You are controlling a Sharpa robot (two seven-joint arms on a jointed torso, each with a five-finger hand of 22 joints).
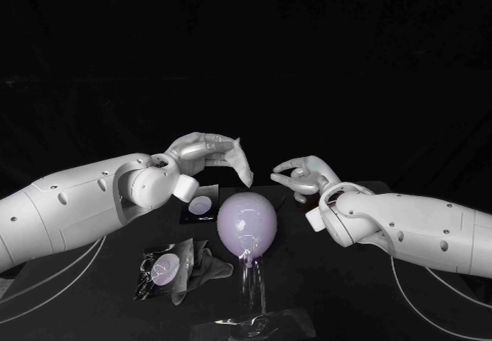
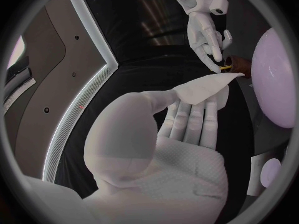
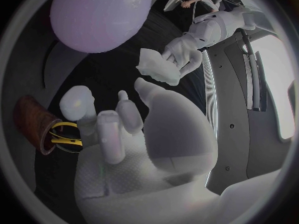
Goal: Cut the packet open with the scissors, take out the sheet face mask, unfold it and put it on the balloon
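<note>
My left hand (image 1: pixel 197 153) is raised behind the balloon and holds the white sheet face mask (image 1: pixel 242 163), which hangs folded from its fingers. In the left wrist view the mask (image 2: pixel 204 90) lies at the fingertips of that hand (image 2: pixel 187 129). The pale purple balloon (image 1: pixel 247 224) stands upright on a clear stand (image 1: pixel 249 302) at the table's middle. My right hand (image 1: pixel 303 175) hovers just right of the mask, apart from it, fingers loosely bent and holding nothing. The right wrist view shows this hand (image 3: pixel 134 134) facing the mask (image 3: pixel 153 67) and the balloon (image 3: pixel 99 15).
The cut packet (image 1: pixel 169 266) lies crumpled on the table at the front left of the stand. A small packet piece (image 1: pixel 200 206) lies left of the balloon. A brown holder (image 3: pixel 32 125) with the yellow-handled scissors (image 3: pixel 62 137) stands below my right hand.
</note>
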